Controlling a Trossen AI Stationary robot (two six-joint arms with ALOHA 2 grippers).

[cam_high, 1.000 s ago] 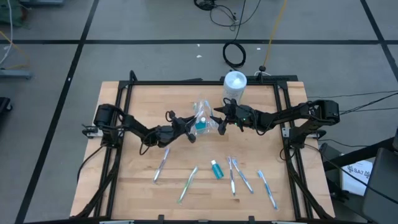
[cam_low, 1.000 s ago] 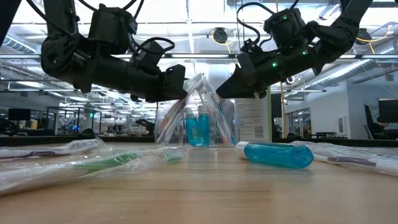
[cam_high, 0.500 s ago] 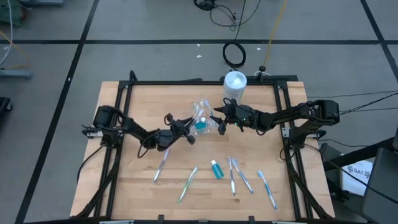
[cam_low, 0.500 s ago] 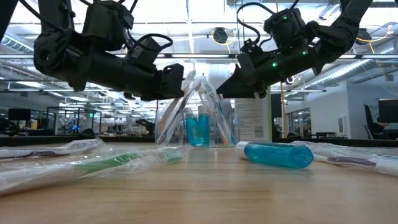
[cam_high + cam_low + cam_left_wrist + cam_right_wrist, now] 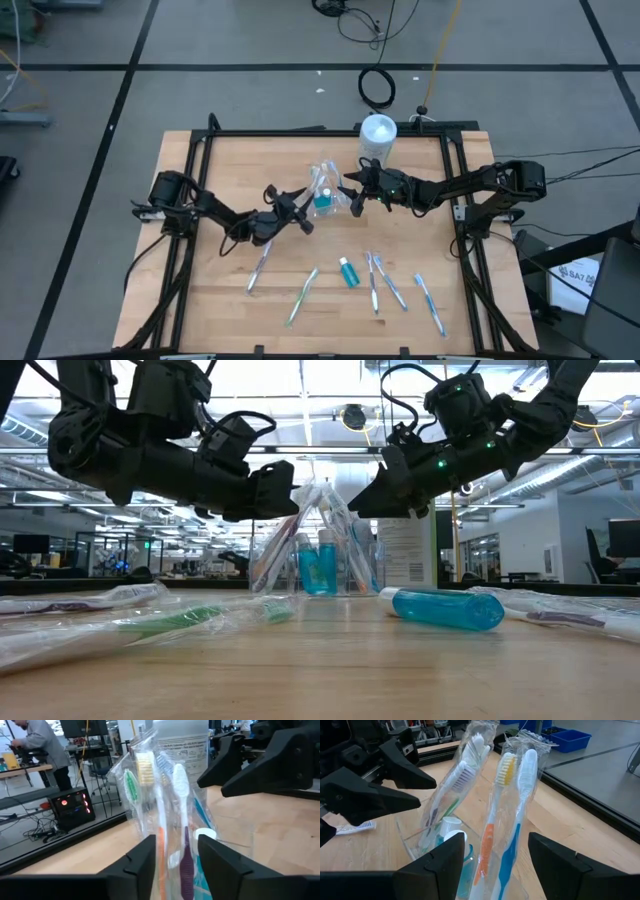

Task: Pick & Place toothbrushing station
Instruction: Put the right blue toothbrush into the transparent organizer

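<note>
A clear cup (image 5: 325,200) in the middle of the table holds small teal toothpaste tubes and several wrapped toothbrushes (image 5: 318,520), which lean upright on its rim. My left gripper (image 5: 176,865) is open at the cup's left. Its fingers stand level on either side of a wrapped purple-and-white brush (image 5: 182,805). My right gripper (image 5: 495,870) is open at the cup's right, facing a wrapped orange brush and a blue brush (image 5: 505,815). Neither gripper holds anything.
A teal toothpaste tube (image 5: 347,272) and several wrapped toothbrushes (image 5: 303,293) (image 5: 258,270) (image 5: 430,303) lie loose on the near half of the table. A white cylinder (image 5: 378,135) stands at the far edge behind the cup. A person (image 5: 35,740) is in the room beyond.
My left gripper's fingers have parted at the wrapped brushes, and its wrist has turned a little. The brushes still lean in the cup.
</note>
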